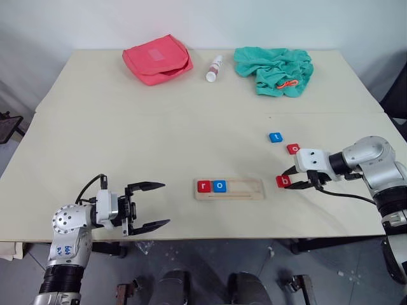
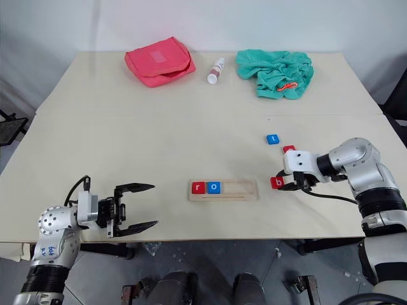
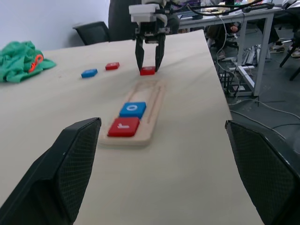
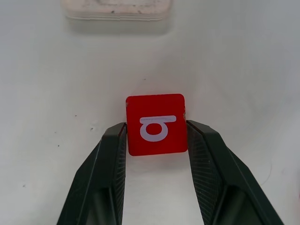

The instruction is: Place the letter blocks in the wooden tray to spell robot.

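Note:
The wooden tray [image 1: 247, 189] lies near the table's front edge, with a red r block [image 1: 203, 186] and a blue o block [image 1: 219, 186] at its left end. To its right, my right gripper [image 1: 285, 181] is shut on the red b block [image 4: 156, 123], which rests on the table with a finger against each side. Just behind it lie a red o block [image 1: 293, 149] and a blue t block [image 1: 275, 137]. My left gripper [image 1: 165, 203] hangs open and empty at the front left, pointing toward the tray.
A red fabric pouch [image 1: 157, 59], a small white bottle [image 1: 214, 68] and a crumpled green cloth [image 1: 275, 70] lie along the far edge of the table. The table's front edge [image 1: 210, 237] runs just below the tray.

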